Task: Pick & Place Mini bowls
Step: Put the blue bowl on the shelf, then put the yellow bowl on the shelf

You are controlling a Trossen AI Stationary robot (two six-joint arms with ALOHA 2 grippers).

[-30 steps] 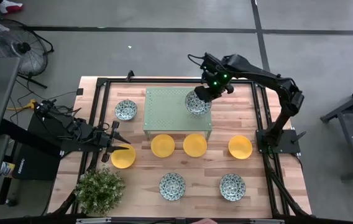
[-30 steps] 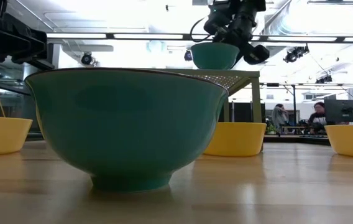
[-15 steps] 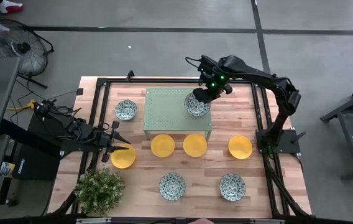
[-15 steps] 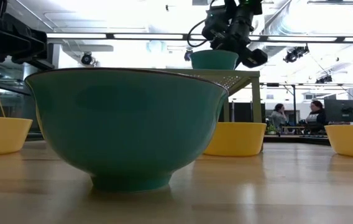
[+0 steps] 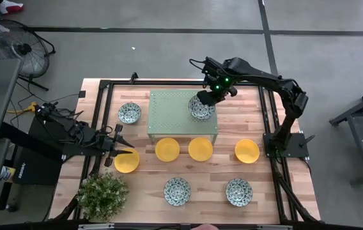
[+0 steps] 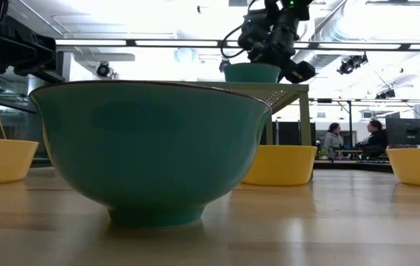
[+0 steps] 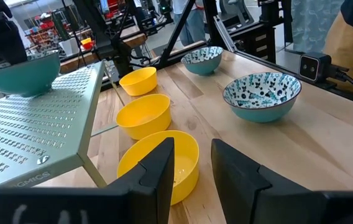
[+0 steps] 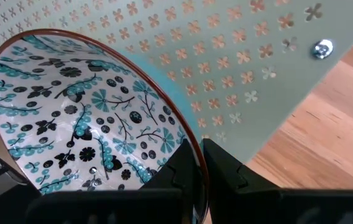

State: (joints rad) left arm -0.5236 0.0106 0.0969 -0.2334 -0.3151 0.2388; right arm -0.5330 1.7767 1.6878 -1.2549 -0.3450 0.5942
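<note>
Pinching the patterned bowl (image 5: 201, 107) by its rim, right claw (image 5: 208, 98) clamped, over green stand (image 5: 172, 116) corner

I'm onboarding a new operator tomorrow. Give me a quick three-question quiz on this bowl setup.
1. True or false: the right gripper is shut on the rim of a patterned bowl over the green stand.
2. How many yellow bowls sit on the table in the high view?
3. The left gripper is: A) over the plant, B) at the leftmost yellow bowl, C) over the stand.

Key: 1 true; 2 four; 3 B.
</note>
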